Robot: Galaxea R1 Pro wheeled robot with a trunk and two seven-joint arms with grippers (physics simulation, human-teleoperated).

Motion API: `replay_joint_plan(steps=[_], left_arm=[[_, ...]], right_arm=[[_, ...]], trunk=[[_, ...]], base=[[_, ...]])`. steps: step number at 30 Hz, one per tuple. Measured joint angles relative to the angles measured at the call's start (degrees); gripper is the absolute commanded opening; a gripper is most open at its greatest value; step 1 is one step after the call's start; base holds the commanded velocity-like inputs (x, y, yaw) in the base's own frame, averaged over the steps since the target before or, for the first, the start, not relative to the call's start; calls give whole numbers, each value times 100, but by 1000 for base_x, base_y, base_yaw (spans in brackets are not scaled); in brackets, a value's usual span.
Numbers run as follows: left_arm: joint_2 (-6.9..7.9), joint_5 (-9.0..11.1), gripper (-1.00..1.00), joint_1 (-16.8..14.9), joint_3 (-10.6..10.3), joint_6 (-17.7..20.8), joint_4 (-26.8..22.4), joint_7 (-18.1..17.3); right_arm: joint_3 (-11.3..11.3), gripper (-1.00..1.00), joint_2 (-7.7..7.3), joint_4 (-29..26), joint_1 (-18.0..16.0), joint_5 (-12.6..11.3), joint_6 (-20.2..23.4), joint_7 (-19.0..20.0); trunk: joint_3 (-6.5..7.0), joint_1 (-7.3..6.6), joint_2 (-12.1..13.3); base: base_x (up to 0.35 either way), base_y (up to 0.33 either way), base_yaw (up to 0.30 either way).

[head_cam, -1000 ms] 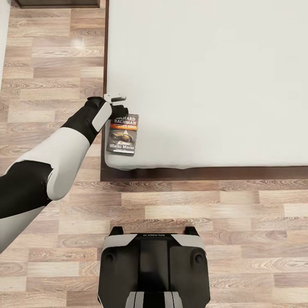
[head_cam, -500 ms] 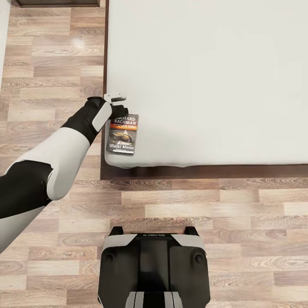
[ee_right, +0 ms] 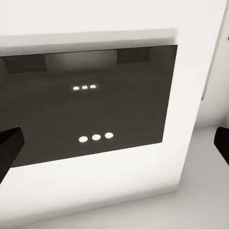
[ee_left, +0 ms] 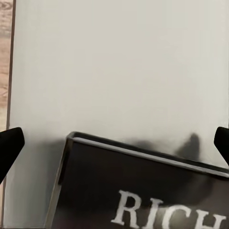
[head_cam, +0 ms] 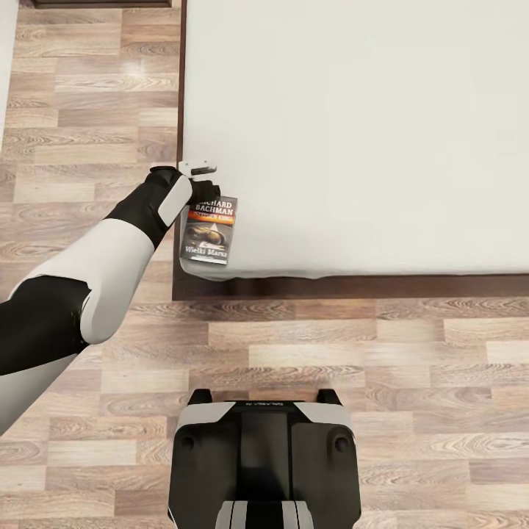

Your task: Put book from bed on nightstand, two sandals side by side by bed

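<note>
One book point(head_cam: 210, 230), dark cover lettered RICHARD BACHMAN, lying flat at the near left corner of the bed point(head_cam: 367, 132), within reach from the floor. Left pincer point(head_cam: 200, 176) hooked behind its top edge, fingers point(ee_left: 9, 145) spread wide, dragging it toward the bed's near edge; right pincer's fingers point(ee_right: 9, 143) likewise spread, facing a dark panel.

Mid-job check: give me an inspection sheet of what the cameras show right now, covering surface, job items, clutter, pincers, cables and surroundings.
Surface: bed, light grey mattress on a dark wooden frame, bare apart from the book.
Job items: book lies flat, cover up, at the mattress corner nearest the robot's left; it overhangs the edge slightly. Sandals: nothing seen. Nightstand: dark wooden edge showing at the head view's top left.
Clutter: nothing seen.
Pincers: left pincer is at the book's far edge; the left wrist view shows its fingers spread wide, either side of the book's top edge, not closed on it. Right pincer open, facing a dark glossy panel.
Cables: nothing seen.
Surroundings: wood plank floor; robot base near the bed's foot.
</note>
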Motion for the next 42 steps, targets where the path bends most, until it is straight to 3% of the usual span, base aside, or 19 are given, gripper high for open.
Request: replay_joint_plan(steps=[42], left_arm=[[0,-84,100,-3,-17,-82,11,-8]], right_arm=[[7,100,0,-4,0,8,57,-9]], trunk=[[1,-1,-1]], base=[[-66,-12,0]])
